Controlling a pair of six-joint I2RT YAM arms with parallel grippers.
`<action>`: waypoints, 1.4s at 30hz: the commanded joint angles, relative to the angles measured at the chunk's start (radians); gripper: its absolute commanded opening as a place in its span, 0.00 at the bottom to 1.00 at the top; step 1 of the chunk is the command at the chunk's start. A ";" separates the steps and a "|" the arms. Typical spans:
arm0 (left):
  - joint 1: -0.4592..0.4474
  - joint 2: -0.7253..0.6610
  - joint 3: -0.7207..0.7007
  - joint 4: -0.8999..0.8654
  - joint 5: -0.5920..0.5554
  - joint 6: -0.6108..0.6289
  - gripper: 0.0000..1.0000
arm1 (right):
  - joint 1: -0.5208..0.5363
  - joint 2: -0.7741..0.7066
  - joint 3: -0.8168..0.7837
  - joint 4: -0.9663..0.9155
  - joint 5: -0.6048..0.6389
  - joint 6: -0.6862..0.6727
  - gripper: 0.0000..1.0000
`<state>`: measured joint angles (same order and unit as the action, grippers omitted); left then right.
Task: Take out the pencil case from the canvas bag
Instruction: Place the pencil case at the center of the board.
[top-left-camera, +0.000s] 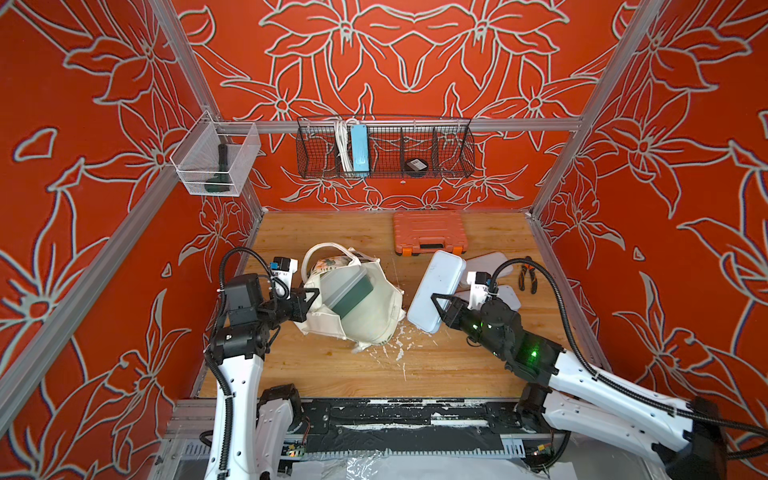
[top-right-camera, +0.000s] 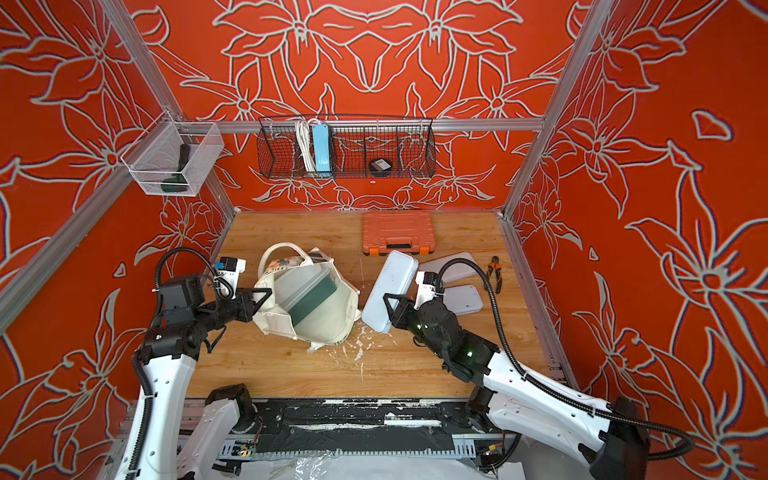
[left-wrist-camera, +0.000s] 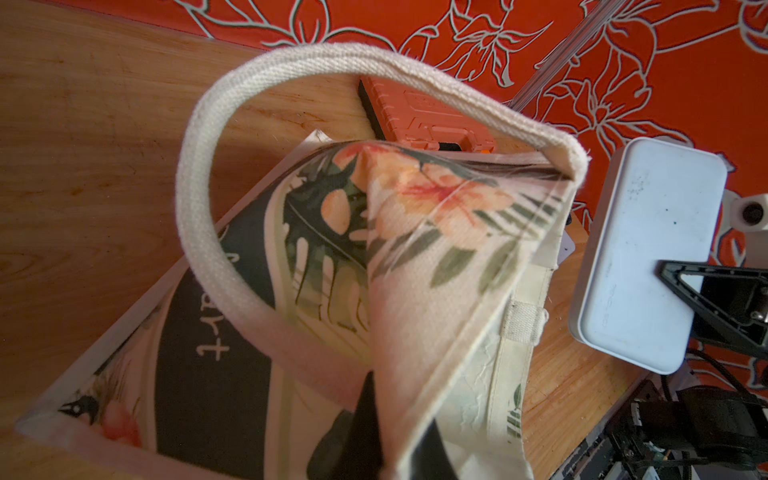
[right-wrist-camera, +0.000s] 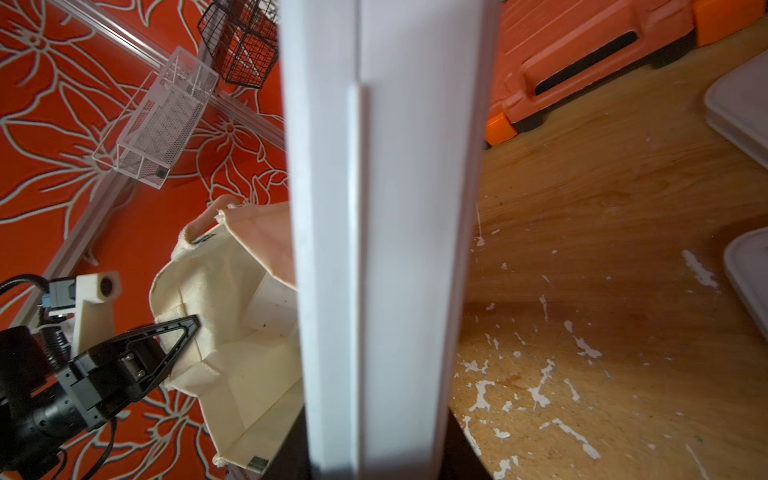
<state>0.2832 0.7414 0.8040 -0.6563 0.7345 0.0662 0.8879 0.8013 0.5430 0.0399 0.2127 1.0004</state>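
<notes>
The pencil case (top-left-camera: 436, 286), a white oblong box with round corners, is outside the canvas bag (top-left-camera: 374, 324), just beside it on my right. My right end effector (top-left-camera: 437, 302) pinches it near its lower end, with one finger across the flat top face. The case is tilted, and its far end points toward the orange tool case (top-left-camera: 430, 232). I cannot tell if the lower end touches the bench (top-left-camera: 332, 374). In the right wrist view the case (right-wrist-camera: 386, 249) stands across the middle as a white bar.

The canvas bag lies on the bench with its mouth wide open upward. My left end effector (top-left-camera: 311, 296) is pressed together on the cloth at the left rim of the bag. In the left wrist view the flower-printed cloth (left-wrist-camera: 436, 270) runs down between my fingers, and one handle (left-wrist-camera: 193, 199) makes a loop above it. Inside the bag there is a box (top-left-camera: 353, 302) with a dark green base and a clear lid.

On the right of the pencil case, two flat white lids (top-left-camera: 486, 264) lie on the bench. Pliers (top-left-camera: 528, 276) lie near the bench's right edge. White flecks (top-left-camera: 399, 353) mark the wood in front of the bag.
</notes>
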 joint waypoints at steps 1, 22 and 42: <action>0.011 -0.010 -0.011 -0.019 -0.006 0.001 0.00 | -0.013 -0.046 -0.015 -0.060 0.078 0.036 0.06; 0.011 -0.010 -0.011 -0.022 0.002 0.002 0.00 | -0.051 -0.133 0.003 -0.467 0.285 0.261 0.05; 0.012 -0.004 -0.011 -0.025 0.002 0.006 0.00 | -0.090 -0.311 -0.126 -0.713 0.365 0.564 0.05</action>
<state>0.2855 0.7414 0.8040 -0.6575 0.7383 0.0666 0.8089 0.4942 0.4374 -0.6121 0.5426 1.4963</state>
